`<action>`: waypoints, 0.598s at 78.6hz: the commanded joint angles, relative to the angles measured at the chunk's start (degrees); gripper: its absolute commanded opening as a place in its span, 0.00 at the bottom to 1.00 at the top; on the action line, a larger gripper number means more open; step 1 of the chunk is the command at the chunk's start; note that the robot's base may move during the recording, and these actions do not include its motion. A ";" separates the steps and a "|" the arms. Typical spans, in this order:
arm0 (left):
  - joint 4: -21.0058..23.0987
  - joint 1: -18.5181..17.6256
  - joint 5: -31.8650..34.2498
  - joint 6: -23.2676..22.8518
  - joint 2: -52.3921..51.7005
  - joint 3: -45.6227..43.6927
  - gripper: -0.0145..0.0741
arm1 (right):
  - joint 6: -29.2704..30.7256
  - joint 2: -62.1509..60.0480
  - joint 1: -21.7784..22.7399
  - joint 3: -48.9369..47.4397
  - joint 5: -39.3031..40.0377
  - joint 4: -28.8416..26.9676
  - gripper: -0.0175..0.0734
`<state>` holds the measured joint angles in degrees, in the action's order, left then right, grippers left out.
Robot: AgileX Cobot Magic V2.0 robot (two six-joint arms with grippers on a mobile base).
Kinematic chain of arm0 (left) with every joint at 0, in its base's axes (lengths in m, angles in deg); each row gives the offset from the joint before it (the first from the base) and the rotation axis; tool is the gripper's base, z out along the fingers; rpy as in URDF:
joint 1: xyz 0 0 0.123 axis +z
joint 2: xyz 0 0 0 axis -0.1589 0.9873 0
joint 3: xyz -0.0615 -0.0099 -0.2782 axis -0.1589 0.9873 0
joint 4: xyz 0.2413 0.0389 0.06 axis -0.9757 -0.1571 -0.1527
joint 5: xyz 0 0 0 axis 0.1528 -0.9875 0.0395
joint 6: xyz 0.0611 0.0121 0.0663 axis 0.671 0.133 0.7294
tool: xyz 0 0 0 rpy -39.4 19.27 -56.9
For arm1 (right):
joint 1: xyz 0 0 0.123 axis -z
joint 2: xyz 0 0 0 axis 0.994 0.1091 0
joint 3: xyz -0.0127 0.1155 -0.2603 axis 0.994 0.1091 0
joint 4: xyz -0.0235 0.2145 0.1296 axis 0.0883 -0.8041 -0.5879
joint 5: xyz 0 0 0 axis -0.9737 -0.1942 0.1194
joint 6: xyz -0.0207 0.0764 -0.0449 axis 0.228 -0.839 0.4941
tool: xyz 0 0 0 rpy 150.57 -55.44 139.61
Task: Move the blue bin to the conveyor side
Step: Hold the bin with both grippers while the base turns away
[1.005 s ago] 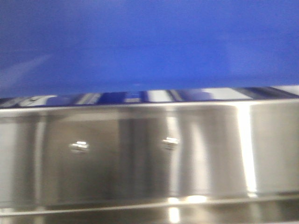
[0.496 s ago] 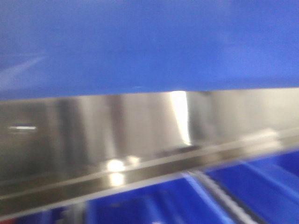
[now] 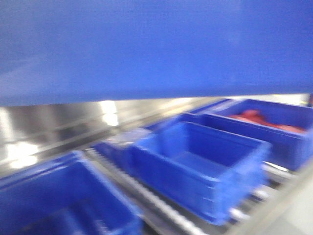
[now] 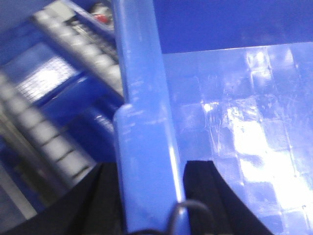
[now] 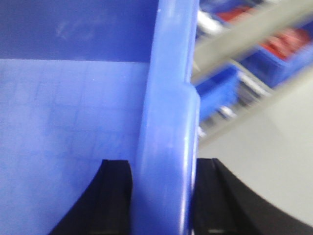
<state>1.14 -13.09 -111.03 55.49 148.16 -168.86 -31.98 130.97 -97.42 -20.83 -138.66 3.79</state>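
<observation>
The blue bin (image 3: 156, 44) fills the top of the front view, held up close to the camera. My left gripper (image 4: 151, 169) is shut on the bin's thick left rim (image 4: 142, 112), one black finger outside the wall and one inside. My right gripper (image 5: 164, 169) is shut on the bin's right rim (image 5: 168, 112) in the same way. The bin's glossy inside floor shows in both wrist views (image 4: 254, 137) (image 5: 63, 122). The conveyor belt is out of view.
Below the bin in the front view stand smaller blue crates (image 3: 200, 166) on roller tracks (image 3: 146, 200) in front of a shiny steel rail (image 3: 54, 127). One crate at the right holds red parts (image 3: 259, 120). Rollers (image 4: 54, 142) lie left of the bin; grey floor (image 5: 264, 171) lies to its right.
The view has swung and lifted: the steel rail that filled the lower frame has slid up and left, and the crates on the roller tracks have come into view below the held bin.
</observation>
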 commanded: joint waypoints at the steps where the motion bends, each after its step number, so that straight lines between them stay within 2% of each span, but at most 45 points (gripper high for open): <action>1: -2.56 0.19 4.35 0.90 -1.19 -0.55 0.15 | 1.17 -0.86 0.33 -0.69 5.18 3.53 0.10; 47: -2.56 0.19 4.35 0.90 -1.19 -0.55 0.15 | 1.17 -0.86 0.33 -0.69 5.33 3.53 0.10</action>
<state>1.14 -13.09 -111.03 55.49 148.16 -168.86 -31.98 130.97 -97.42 -20.83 -138.66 3.79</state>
